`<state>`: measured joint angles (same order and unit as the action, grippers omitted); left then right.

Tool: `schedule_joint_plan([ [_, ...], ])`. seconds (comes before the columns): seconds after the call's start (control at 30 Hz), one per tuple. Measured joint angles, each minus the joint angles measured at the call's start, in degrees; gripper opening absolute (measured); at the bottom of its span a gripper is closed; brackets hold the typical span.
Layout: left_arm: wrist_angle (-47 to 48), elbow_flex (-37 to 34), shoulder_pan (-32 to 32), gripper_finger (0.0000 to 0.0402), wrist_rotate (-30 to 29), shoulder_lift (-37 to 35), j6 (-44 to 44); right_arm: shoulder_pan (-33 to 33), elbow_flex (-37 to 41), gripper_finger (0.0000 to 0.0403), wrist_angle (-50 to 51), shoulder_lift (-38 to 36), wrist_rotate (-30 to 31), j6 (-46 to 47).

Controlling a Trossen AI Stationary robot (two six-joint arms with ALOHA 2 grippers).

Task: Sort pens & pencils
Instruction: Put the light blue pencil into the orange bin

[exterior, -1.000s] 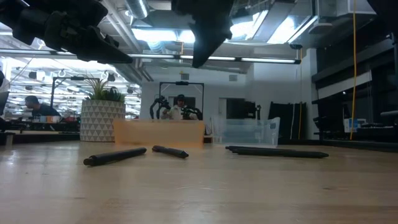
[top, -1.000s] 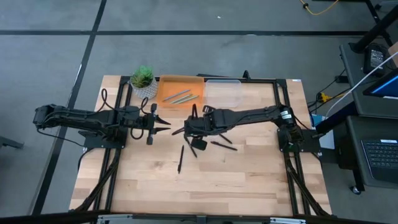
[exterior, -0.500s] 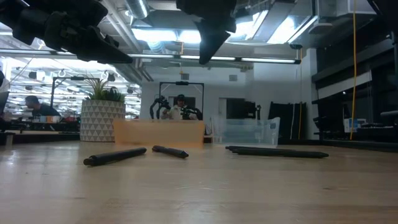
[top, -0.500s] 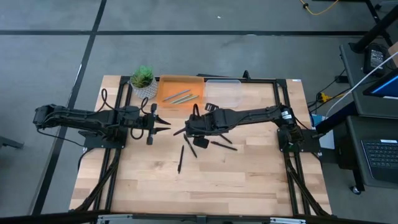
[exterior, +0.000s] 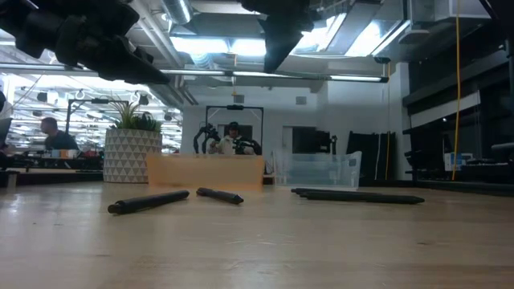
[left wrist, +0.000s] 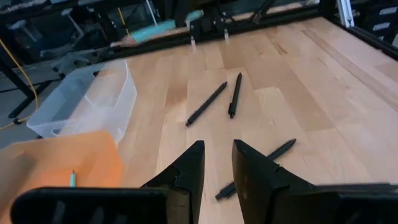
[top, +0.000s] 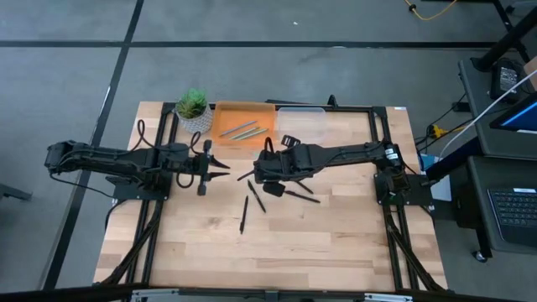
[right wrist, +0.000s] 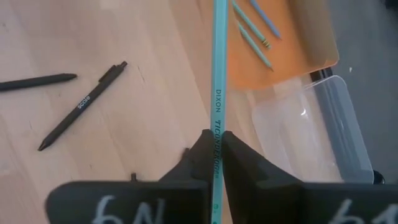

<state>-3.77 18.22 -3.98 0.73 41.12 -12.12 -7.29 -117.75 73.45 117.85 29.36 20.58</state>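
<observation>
My right gripper (right wrist: 215, 140) hangs over the middle of the table (top: 336, 235), shut on a teal pencil (right wrist: 218, 56). Three more blue-grey pencils (right wrist: 254, 30) lie flat in the orange tray (top: 228, 116) at the far edge. Black pens lie flat on the wood: one (top: 242, 216) nearer the front, others (top: 300, 195) below the right gripper, and two show plainly in the right wrist view. My left gripper (left wrist: 217, 163) waits open at the table's left, level and above the wood, holding nothing. My right gripper pinches the teal pencil's shaft (right wrist: 217, 123) between its two fingers, at the printed lettering. The fingers slant down from the table's right side. The pencil is lifted clear of the table and sticks out past the fingertips toward the orange tray.
A clear plastic bin (top: 300, 124) stands right of the orange tray. A potted plant (top: 193, 109) stands left of the tray at the far edge. Bare wood lies toward the near edge. People and shelving show in the room behind the table.
My right gripper has risen a little and drifted toward the far right of the table, carrying the teal pencil, and has tipped slightly. It stays shut. The pens on the table have not moved.
</observation>
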Motion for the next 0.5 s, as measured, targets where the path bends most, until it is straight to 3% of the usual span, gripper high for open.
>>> schedule_joint_plan([
  [0.5,2.0,0.0,0.0,0.0076,0.4,0.0,0.2,0.0,0.0,0.0020,0.7,-0.7,1.5,-0.6],
])
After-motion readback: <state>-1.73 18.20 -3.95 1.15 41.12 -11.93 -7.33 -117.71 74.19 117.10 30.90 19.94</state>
